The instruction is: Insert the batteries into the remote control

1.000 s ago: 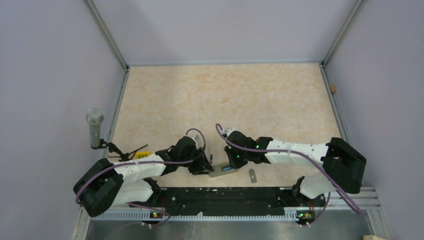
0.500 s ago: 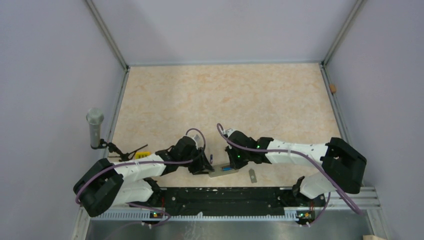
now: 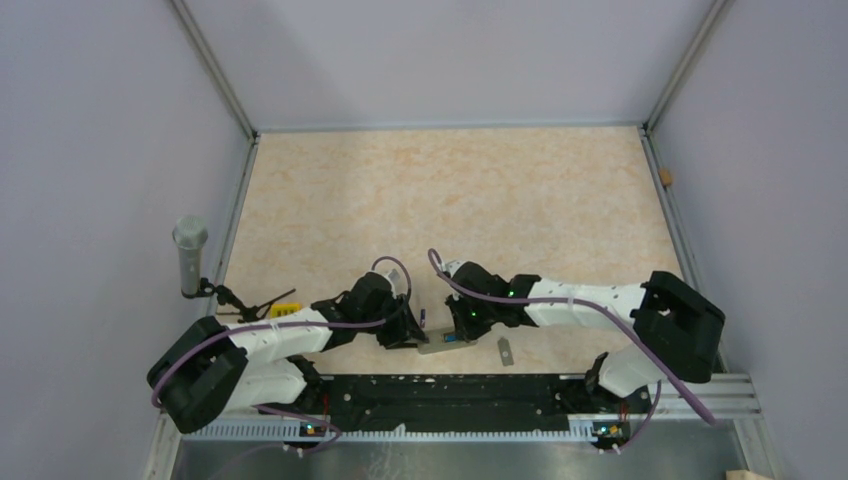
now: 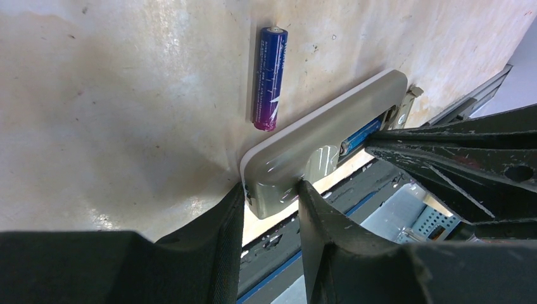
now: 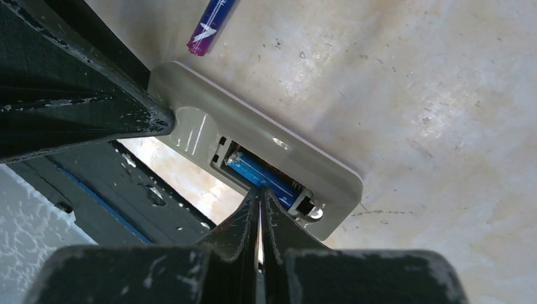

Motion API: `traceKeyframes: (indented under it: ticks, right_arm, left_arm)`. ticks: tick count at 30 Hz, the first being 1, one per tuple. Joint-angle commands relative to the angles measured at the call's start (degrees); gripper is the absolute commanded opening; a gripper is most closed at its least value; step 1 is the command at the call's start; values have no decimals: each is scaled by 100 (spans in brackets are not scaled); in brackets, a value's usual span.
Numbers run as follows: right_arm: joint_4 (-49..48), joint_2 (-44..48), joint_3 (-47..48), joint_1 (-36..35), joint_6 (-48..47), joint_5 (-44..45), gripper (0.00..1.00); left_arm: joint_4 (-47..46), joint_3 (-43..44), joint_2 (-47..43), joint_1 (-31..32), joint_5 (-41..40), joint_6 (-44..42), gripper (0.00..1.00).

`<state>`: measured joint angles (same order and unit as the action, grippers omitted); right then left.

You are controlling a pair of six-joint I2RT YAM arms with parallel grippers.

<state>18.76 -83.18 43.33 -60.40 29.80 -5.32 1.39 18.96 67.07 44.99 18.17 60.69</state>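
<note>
The remote control [image 3: 440, 345] lies grey back up near the table's front edge, its battery compartment uncovered. My left gripper [image 4: 271, 190] is shut on the remote's [image 4: 329, 133] left end, one finger against the short end, the other at the front edge. One blue battery [image 5: 263, 177] sits in the compartment of the remote [image 5: 190, 95]. My right gripper [image 5: 261, 193] is shut and empty, its tips touching that battery from above. The second battery [image 4: 269, 79] lies loose on the table just behind the remote, also in the right wrist view [image 5: 212, 22] and the top view [image 3: 424, 320].
The small grey cover piece [image 3: 506, 351] lies right of the remote. A yellow block [image 3: 284, 311] sits by the left arm. A grey upright cylinder [image 3: 188, 250] stands at the left wall. The black base rail [image 3: 450, 390] runs just in front of the remote.
My right gripper has shifted slightly left over the compartment, covering more of the battery in it. The left gripper, remote and loose battery have not moved.
</note>
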Motion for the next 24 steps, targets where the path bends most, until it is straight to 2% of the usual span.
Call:
traceKeyframes:
  ticks: [1,10,24]
  right_arm:
    - [383,-391,171,-197,-195,218,1]
    - [724,-506,484,-276,-332,770,1]
    - [584,-334,828,-274,-347,819,4]
  left_arm:
    - [5,53,168,1,-143,-162,37]
    - [1,80,210,1,-130,-195,37]
    - [75,172,293,5,-121,-320,37]
